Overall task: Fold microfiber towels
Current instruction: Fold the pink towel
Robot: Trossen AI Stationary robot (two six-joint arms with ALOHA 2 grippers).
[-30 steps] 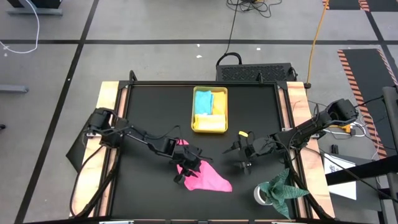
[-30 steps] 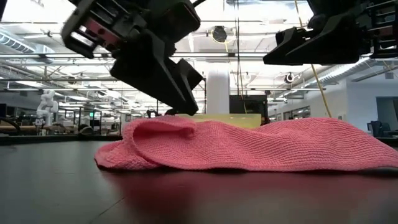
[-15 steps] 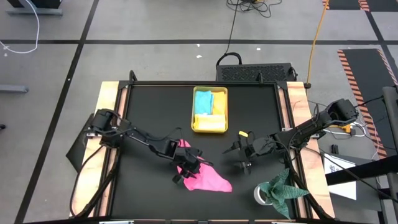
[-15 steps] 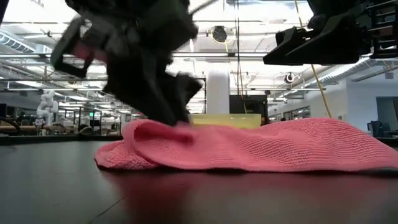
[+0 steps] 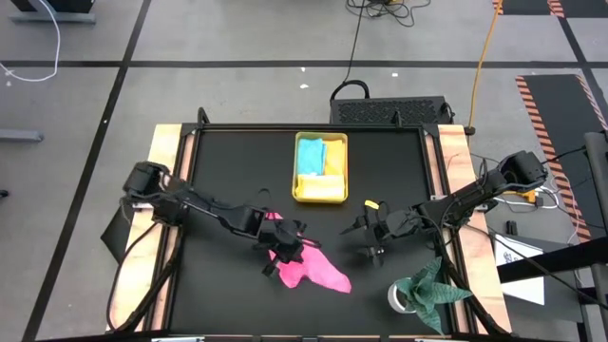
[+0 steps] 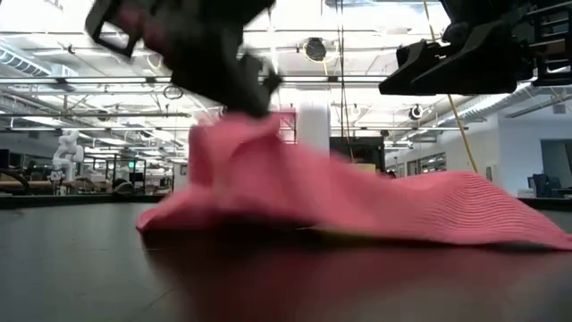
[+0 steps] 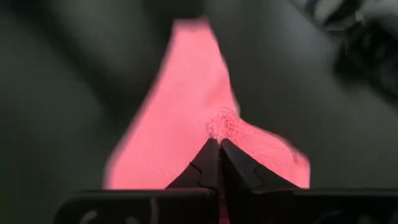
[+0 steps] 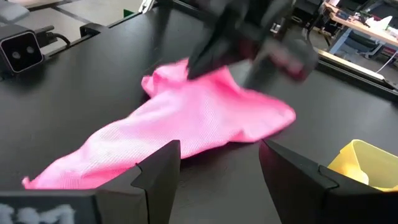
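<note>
The black desk point(image 5: 228, 171) had bare surface along its far edge and left side, with wooden strips on both sides. The yellow tray point(image 5: 320, 167) sat far centre, holding a light blue towel point(image 5: 310, 154) and a yellow towel point(image 5: 321, 187); whether anything lay beneath them was hidden. The pink towel point(image 5: 309, 270) lay near the front edge, left of centre, one corner lifted off the desk, the rest trailing on it. The potted green plant point(image 5: 432, 287) sat at the front right corner. The left gripper point(image 7: 219, 144) had its jaws closed on the pink towel's raised corner. The right gripper point(image 8: 219, 163) hovered right of the towel, jaws wide apart, holding nothing. The left gripper was blurred in the low view.
</note>
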